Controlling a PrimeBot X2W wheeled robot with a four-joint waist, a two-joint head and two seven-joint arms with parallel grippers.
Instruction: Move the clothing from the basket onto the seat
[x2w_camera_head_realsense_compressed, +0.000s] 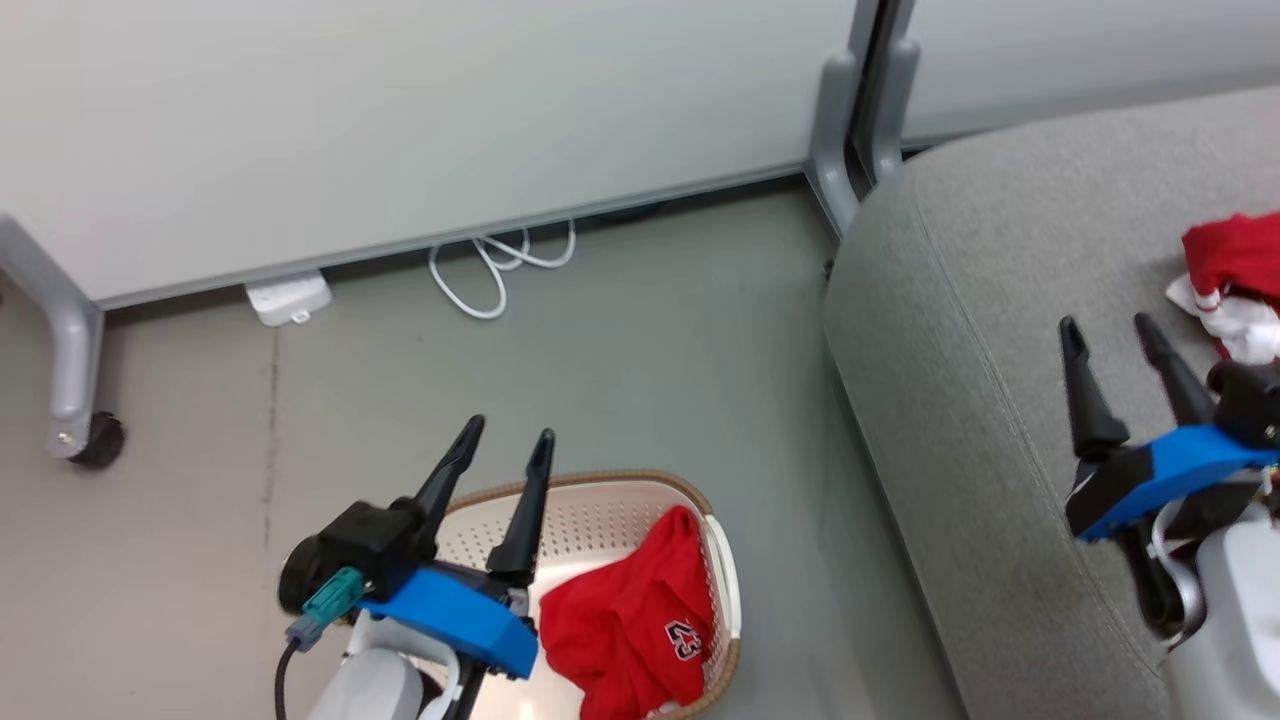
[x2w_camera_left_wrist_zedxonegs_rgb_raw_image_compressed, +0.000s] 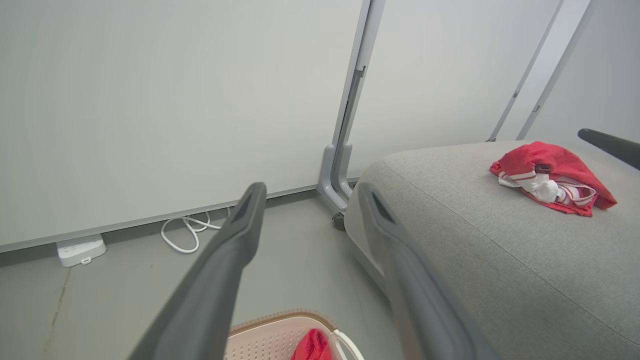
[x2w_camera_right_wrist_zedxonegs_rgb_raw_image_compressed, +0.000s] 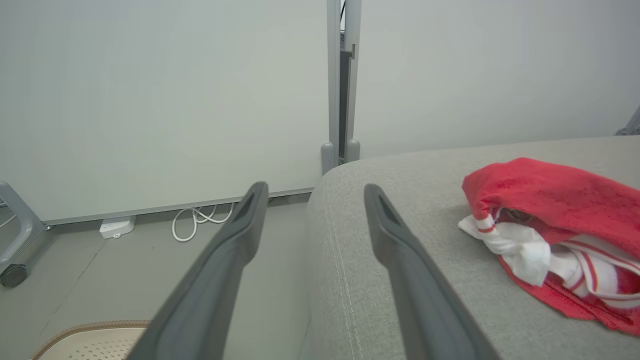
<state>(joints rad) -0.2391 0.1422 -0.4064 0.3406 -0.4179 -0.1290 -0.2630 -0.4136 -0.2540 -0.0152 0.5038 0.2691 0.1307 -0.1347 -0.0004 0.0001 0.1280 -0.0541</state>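
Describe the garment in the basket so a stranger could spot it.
Left of the grey seat, a cream basket stands on the floor. The red garment inside bears a dark 23, unlike the white-trimmed red one on the seat.

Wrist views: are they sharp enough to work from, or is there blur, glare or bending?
Left wrist view: left gripper blurs toward the bottom edge, panel post leans but stays straight. Right wrist view: right gripper likewise soft close up, trimmed garment on the seat crisp. Head view: even light, no glare, the "23" garment readable.
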